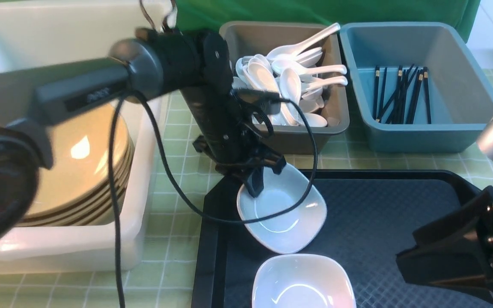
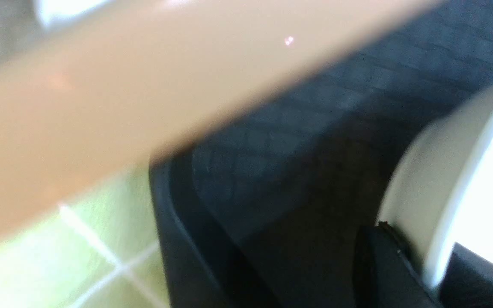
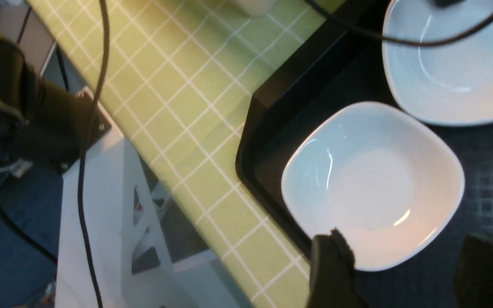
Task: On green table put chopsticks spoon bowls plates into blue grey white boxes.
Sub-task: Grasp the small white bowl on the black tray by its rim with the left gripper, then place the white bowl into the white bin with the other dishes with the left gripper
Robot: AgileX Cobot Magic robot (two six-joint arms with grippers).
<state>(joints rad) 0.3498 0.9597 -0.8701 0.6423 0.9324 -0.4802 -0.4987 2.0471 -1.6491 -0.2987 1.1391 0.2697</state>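
Glossy white rounded-square dish is pinched at its rim by left gripper; right gripper is spread wide.

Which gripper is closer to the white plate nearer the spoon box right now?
Left. The left gripper is clamped on the far plate's rim. The right gripper hangs open over the tray's near right, beside the near plate.

Tray is set on the table, right of centre. On its left part, the rear plate is placed close behind the front plate. Bowls are stacked in the large tub, left of the tray. Behind the tray, spoons are piled in the spoon tub. Just to its right, chopsticks are laid in the chopstick tub.
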